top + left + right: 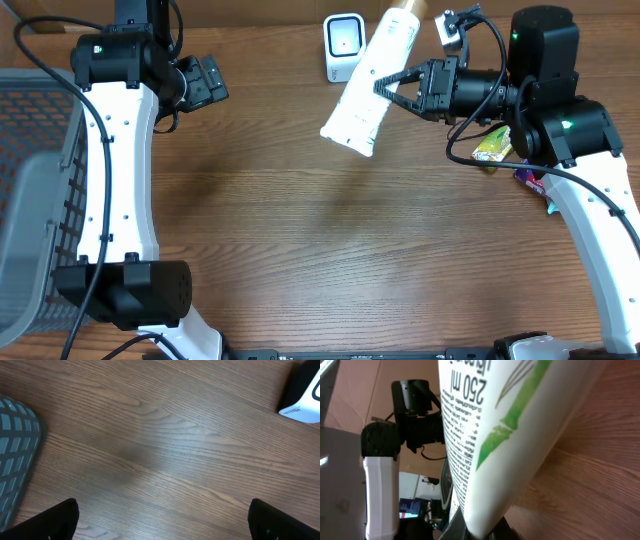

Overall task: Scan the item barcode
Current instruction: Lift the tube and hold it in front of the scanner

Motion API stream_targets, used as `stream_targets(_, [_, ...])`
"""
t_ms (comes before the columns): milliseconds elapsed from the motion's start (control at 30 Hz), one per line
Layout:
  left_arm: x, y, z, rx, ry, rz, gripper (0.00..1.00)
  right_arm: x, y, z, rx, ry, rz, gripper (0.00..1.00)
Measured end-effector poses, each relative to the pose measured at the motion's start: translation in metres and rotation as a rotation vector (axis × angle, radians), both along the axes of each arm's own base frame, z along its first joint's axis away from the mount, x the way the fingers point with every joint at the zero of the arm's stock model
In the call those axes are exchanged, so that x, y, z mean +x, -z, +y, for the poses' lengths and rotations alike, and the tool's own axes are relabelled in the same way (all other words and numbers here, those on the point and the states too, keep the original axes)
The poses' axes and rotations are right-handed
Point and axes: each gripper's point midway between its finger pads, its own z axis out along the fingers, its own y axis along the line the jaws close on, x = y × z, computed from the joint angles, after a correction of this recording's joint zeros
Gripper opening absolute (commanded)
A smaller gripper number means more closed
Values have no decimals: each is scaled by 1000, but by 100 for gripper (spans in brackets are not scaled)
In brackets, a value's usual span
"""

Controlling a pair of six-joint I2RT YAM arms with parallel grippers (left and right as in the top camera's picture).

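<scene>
The right pincer (383,88) is clenched across the middle of the tall white plastic squeeze tube (366,88) with a green leaf print. It holds the tube tilted in the air, apparently clear of the brown wooden surface (300,230) and just beside the small white box-shaped scanner (343,45). The left pincer (207,80) is released, jaws wide and holding nothing, near the grey mesh basket (40,150). The tube is probably light to moderate in weight. Its walls look soft and glossy, so a hard squeeze could dent it and a loose one could let it swivel. The mid-body hold seems sound, provided the fingers do not cover the barcode, which I cannot find in these views.
</scene>
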Motion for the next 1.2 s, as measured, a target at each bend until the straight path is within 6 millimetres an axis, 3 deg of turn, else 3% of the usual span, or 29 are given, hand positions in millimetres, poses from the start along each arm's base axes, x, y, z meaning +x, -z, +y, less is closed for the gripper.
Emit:
stream_targets(200, [0,0,0,0,0,0,100,11,17,-10,-94,109,49,4])
stream_targets(333, [0,0,0,0,0,0,100,28,24,-25,-293,242,37,4])
stream_targets(533, [0,0,0,0,0,0,99,75,9,-32,-663,425,-223,4])
stream_targets(600, [0,0,0,0,0,0,100,95,15,-30,-808,482,-330,4])
stream_targets(700, [0,0,0,0,0,0,100,131,34,-28,-1014,562,-455,4])
stream_targets(900, [0,0,0,0,0,0,100,202,107,-25,-1449,616,-627,4])
stream_targets(1000, [0,0,0,0,0,0,100,224,144,-27,-1645,545,-695,4])
stream_targets(1200, [0,0,0,0,0,0,99,253,179,-24,-1832,457,-815,4])
